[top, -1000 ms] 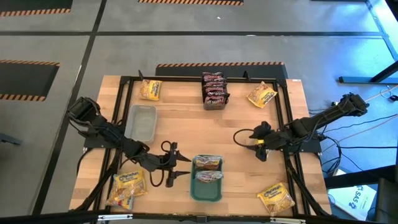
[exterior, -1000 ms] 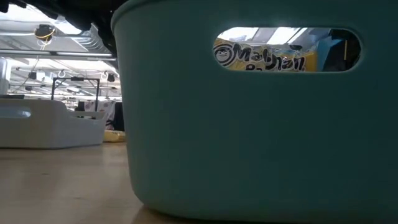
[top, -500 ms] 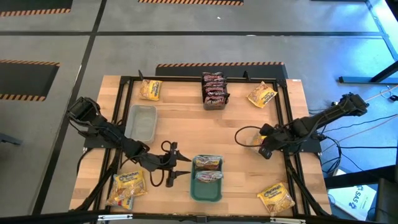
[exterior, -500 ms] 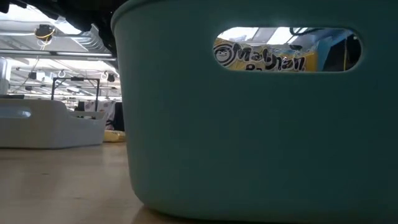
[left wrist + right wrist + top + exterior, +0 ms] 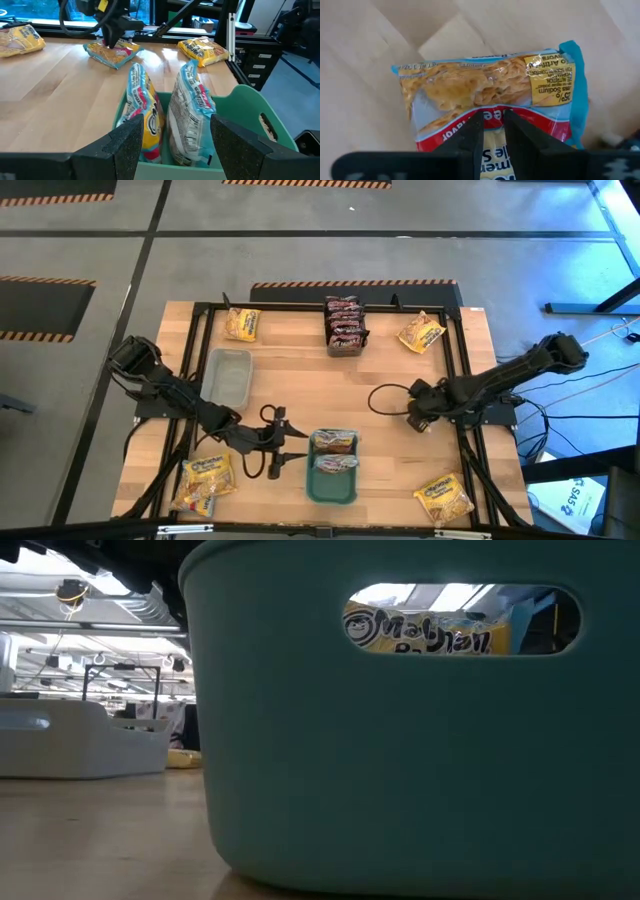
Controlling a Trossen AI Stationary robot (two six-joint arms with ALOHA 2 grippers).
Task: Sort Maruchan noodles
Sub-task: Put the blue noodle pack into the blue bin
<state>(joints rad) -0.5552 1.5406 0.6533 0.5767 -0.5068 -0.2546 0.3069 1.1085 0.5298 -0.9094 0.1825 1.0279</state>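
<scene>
A: Where is the packet (image 5: 490, 95)?

B: Flat on the surface (image 5: 330, 385), right of centre; the right end effector (image 5: 492, 131) is pinching its middle; light, crinkly, probably slippery, so a mid-body hold suits.

A: The left end effector (image 5: 170, 142)?

B: Spread open by the teal tray (image 5: 250, 105).

Wooden table (image 5: 300, 395) carries noodle packets (image 5: 241, 324), teal tray (image 5: 331, 482), tub (image 5: 227, 376).

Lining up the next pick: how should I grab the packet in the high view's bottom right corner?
The packet lies flat and askew on the table, apart from everything else. Probably best to come straight down with the right gripper, turned to span the short width, and pinch mid-body. A side approach looks poor, since the edges sit against the wood.
</scene>
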